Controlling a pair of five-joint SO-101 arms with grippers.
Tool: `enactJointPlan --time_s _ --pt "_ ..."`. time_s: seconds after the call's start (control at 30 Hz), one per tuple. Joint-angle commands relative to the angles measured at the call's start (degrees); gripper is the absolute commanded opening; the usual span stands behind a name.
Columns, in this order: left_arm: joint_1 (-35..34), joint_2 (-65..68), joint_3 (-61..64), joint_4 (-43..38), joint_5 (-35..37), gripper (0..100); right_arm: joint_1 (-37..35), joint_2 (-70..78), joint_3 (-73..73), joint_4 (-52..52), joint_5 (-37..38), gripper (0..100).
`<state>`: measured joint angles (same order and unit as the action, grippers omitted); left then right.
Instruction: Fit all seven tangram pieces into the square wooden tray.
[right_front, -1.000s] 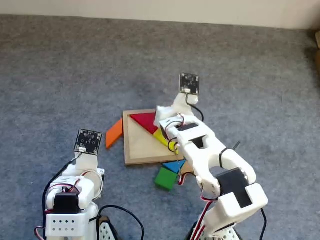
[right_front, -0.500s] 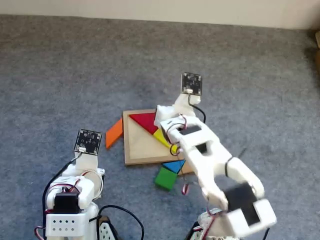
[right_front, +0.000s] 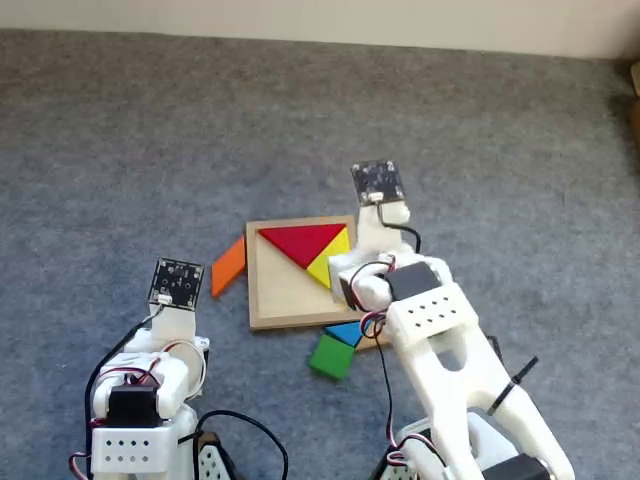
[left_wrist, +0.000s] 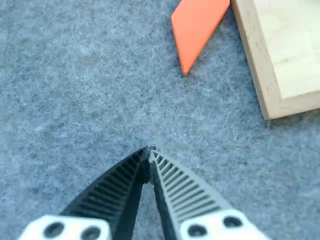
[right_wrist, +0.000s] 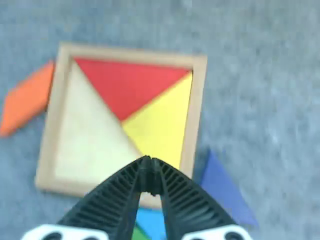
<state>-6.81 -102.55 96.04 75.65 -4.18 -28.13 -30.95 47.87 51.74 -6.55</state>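
Note:
The square wooden tray (right_front: 268, 300) holds a red triangle (right_front: 300, 241) and a yellow triangle (right_front: 333, 262) along its far and right sides. Its left half is bare wood (right_wrist: 85, 145). An orange parallelogram (right_front: 229, 265) lies just off the tray's left edge. A light blue triangle (right_front: 348, 331) and a green square (right_front: 330, 355) lie at the near right corner. A dark blue triangle (right_wrist: 220, 187) lies on the carpet beside the tray. My right gripper (right_wrist: 149, 160) is shut and empty above the tray's near edge. My left gripper (left_wrist: 149, 149) is shut and empty over carpet, short of the orange parallelogram (left_wrist: 200, 25).
Grey carpet (right_front: 150, 150) covers the whole surface. The right arm (right_front: 430, 320) stretches over the carpet right of the tray, and the left arm (right_front: 140, 390) sits at the near left. A pale wall strip runs along the far edge.
The right arm has drawn back and swung right off the tray, uncovering the red and yellow triangles. The left arm has not moved.

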Motion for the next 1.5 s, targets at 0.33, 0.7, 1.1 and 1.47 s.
enactJointPlan --time_s 0.33,0.7,1.1,1.47 --pt "-0.66 -1.54 1.19 0.35 0.18 1 3.3 -2.51 -4.44 9.71 1.41 19.4" --pt "-0.66 -1.54 1.19 0.35 0.18 1 4.79 10.86 -7.08 9.01 6.68 19.5" --pt "-0.66 -1.54 1.19 0.35 0.18 1 4.09 9.89 -10.86 19.47 5.54 19.5" --pt "-0.66 -1.54 1.19 0.35 0.18 1 -1.01 8.31 -3.38 11.12 -1.93 19.5"
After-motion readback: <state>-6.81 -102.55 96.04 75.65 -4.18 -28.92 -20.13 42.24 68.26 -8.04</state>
